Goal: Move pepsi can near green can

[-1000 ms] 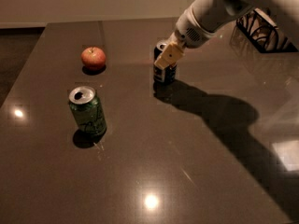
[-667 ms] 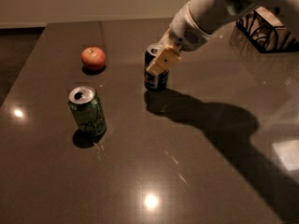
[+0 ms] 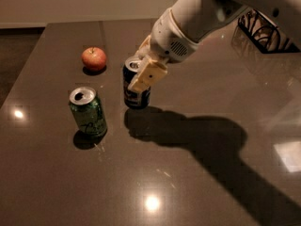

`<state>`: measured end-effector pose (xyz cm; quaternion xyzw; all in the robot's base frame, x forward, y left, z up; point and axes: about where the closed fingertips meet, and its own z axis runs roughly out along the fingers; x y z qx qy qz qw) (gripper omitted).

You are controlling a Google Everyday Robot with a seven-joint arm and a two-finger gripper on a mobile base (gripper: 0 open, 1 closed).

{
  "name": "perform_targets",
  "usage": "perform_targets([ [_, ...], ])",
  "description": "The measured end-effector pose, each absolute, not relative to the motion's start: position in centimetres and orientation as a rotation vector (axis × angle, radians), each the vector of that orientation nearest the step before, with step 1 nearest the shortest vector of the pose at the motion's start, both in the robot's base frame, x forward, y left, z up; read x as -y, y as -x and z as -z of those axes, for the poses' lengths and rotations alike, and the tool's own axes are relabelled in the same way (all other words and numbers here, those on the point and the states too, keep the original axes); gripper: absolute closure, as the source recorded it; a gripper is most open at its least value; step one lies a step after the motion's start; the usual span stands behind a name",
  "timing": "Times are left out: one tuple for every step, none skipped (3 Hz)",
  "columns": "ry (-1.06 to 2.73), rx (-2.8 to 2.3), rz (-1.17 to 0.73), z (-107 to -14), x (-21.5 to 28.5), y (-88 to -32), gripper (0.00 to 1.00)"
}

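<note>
The two-finger gripper (image 3: 141, 70), clamped around the upright dark blue metal pepsi can (image 3: 136, 92) left of the middle of the dark tabletop (image 3: 94, 192), has the green metal soda can (image 3: 88, 111) close by toward the near-left corner.

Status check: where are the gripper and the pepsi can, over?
Gripper shut on pepsi can. Pepsi can close beside green can, gap between them. Apple farther back, nothing between the cans.

counter (image 3: 56, 173): dark, glossy, fills the frame
green can (image 3: 88, 111): upright, left of centre
apple (image 3: 94, 59): upper left
wire basket (image 3: 263, 32): upper right
gripper (image 3: 138, 81): above centre, jaws clamped on tilted pepsi can (image 3: 136, 99)
</note>
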<state>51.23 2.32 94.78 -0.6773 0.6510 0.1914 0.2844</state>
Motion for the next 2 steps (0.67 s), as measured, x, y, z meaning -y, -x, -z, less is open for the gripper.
perform_targets([
  [1.895, -1.669, -0.527, -94.3, -4.8, -48.7, 1.0],
  [1.944, -1.636, -0.515, -93.6, -6.2, -47.2, 1.0],
])
